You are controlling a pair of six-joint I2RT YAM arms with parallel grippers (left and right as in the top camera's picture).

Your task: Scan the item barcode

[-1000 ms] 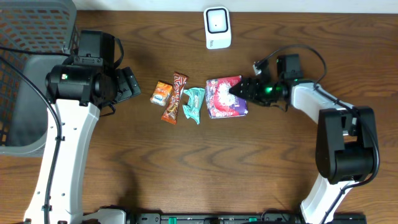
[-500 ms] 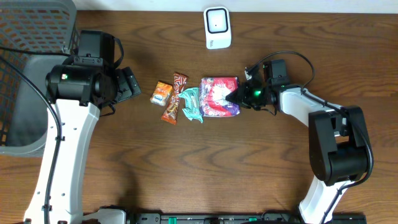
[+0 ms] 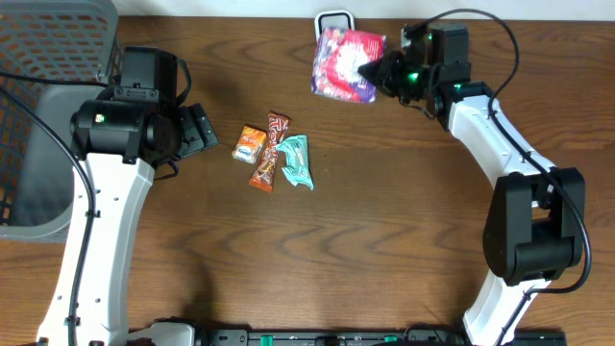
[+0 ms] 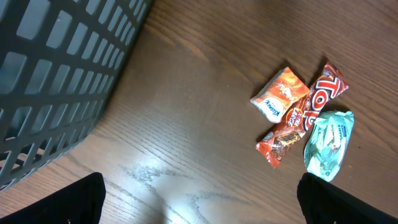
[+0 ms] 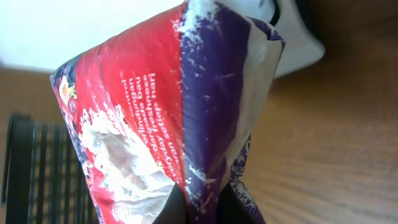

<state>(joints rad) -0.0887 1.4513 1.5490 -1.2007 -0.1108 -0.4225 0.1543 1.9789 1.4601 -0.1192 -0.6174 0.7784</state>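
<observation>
**A:** What is different from a second ago?

**B:** The red-and-purple packet is off the table. It was lying just beside the teal wrapper. Now the right gripper has its jaws clamped on the packet's edge and holds it in the air at the far side of the table.

**A:** Over the scanner?

**B:** Yes. From overhead the packet covers most of it, and only the white top rim shows. In the right wrist view the white body sits close behind the packet's upper corner.

**A:** So the scan is under way?

**B:** I judge it has reached the presenting step. I cannot see a barcode on the faces that show (only small print on the red side), so I cannot tell whether the code faces the window. The packet may need turning.

**A:** And the other arm?

**B:** The left gripper has its jaws spread wide and holds nothing. It sits near the basket, apart from the orange packet and the red bar, which haven't moved.
</observation>
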